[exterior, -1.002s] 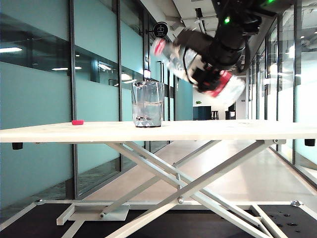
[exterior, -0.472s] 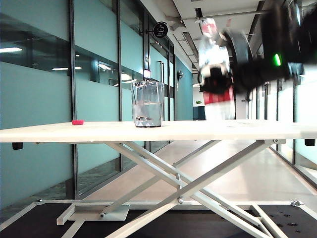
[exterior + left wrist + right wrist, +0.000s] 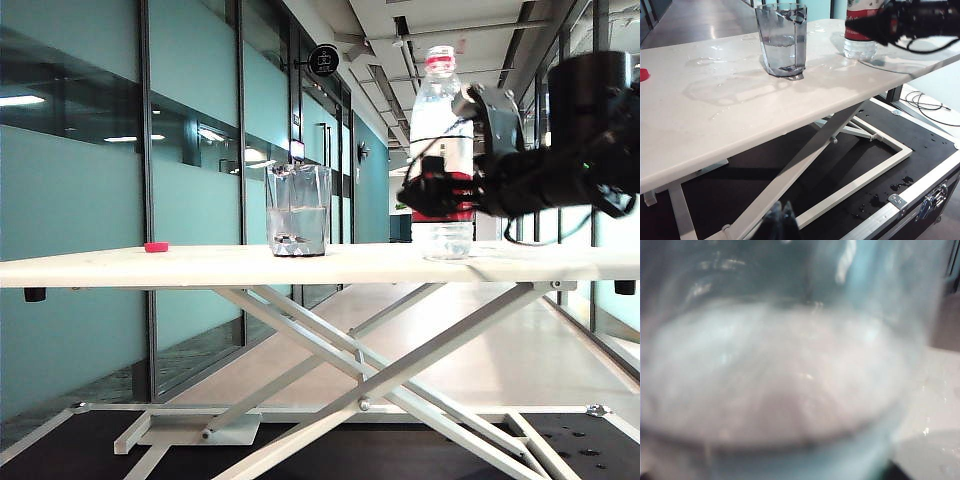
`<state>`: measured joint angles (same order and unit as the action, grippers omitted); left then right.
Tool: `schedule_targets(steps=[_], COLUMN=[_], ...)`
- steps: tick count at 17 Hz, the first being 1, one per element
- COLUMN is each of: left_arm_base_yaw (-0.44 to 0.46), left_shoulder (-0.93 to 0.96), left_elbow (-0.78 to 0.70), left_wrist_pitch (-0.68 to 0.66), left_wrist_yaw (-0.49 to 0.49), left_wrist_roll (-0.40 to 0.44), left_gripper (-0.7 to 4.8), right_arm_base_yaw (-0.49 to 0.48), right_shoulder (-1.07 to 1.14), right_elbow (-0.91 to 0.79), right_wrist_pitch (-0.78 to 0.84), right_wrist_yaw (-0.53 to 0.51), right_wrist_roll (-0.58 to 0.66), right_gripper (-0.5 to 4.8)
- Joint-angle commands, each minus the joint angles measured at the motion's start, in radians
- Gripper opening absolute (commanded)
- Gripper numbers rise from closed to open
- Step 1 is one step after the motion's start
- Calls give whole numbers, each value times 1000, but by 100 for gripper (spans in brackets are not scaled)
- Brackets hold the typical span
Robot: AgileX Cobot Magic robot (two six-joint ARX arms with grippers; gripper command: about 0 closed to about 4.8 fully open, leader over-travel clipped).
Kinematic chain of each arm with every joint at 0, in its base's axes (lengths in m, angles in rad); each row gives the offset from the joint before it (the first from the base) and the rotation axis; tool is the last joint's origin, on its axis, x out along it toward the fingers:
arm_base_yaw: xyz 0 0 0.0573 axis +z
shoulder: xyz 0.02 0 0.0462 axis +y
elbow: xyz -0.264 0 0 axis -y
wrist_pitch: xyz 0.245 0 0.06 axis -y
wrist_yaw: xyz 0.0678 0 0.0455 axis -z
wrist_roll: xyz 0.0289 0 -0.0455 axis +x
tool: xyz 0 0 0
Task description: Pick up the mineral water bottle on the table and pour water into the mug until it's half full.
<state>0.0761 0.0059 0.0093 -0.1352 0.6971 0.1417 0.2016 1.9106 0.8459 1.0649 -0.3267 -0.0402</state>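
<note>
The mug [image 3: 298, 210] stands on the white table [image 3: 200, 265] left of the middle, with water [image 3: 780, 55] up to about half its height. The mineral water bottle [image 3: 440, 100] stands upright on the table to the right of the mug, its red neck ring on top. My right gripper [image 3: 432, 190] reaches in level from the right, its fingers on either side of the red label. The blurred bottle [image 3: 790, 365] fills the right wrist view, so the jaws are hidden there. My left gripper [image 3: 782, 222] points nearly level, higher than the table top, tips together, holding nothing.
A small red cap [image 3: 156, 246] lies near the table's left end. Water drops and wet patches [image 3: 705, 60] lie on the top around the mug. White crossed legs [image 3: 380, 370] and a black case floor [image 3: 890, 165] are below.
The bottle was tilted high to the right of the mug. My right arm swung it upright, moved it right and lowered it onto the table. The mug has not moved.
</note>
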Motion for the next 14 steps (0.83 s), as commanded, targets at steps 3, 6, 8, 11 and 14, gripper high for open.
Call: schedule_targets(steps=[3, 6, 8, 11, 14], left_arm_base_yaw=[0, 0, 0, 1, 1], left_shoulder=[1, 1, 1, 1, -2], left_elbow=[1, 1, 1, 1, 1], left_wrist_pitch=[-5, -5, 1, 41, 93], left_wrist_yaw=[5, -16, -111, -375, -438], left_wrist_roll=[5, 9, 8, 6, -47], left_gripper=[-5, -5, -5, -5, -5], right_arm_base_yaw=[-5, -5, -4, -4, -4], right_shoulder=[-135, -298, -439, -778, -1077], right_elbow=[-110, -251, -358, -549, -665], right_wrist_pitch=[62, 57, 35, -149, -334], right_wrist_yaw=[-4, 23, 67, 68, 64], right_wrist_roll=[19, 18, 18, 18, 19], right_gripper=[479, 479, 479, 89, -6])
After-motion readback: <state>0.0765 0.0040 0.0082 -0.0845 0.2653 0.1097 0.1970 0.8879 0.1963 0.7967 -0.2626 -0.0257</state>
